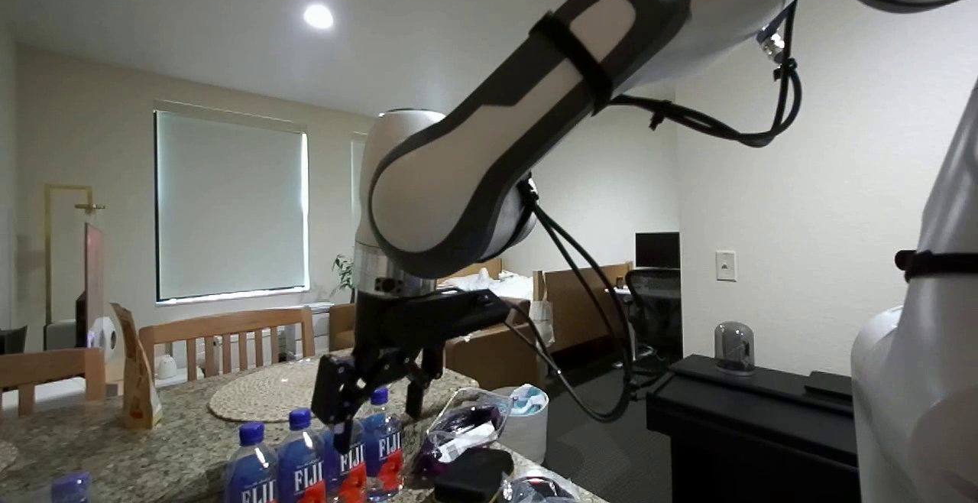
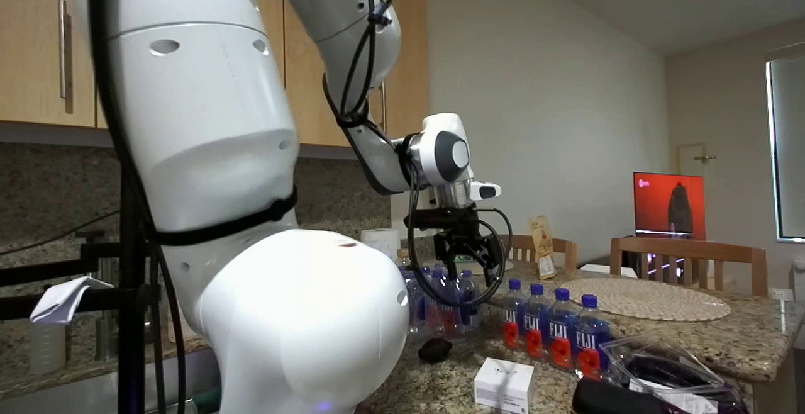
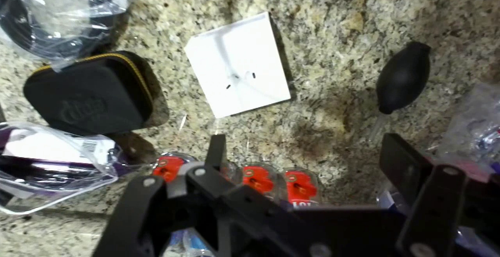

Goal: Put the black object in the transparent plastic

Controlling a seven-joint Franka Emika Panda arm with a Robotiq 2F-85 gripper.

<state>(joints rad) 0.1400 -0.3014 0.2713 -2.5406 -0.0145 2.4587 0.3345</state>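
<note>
In the wrist view, your gripper (image 3: 302,147) is spread wide, holding nothing; pick and placement both appear outstanding. Near left, a crinkled, glossy clear pouch (image 3: 58,167), already occupied, is a possible receptacle. Just beyond it lies a matte, rounded black case (image 3: 86,97). Farther right, a smooth oval bulb (image 3: 403,78), probably your black object, rests unbagged on speckled stone (image 3: 332,22).

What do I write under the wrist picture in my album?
Open gripper over a counter with a black bulb, white box and black case.
</note>
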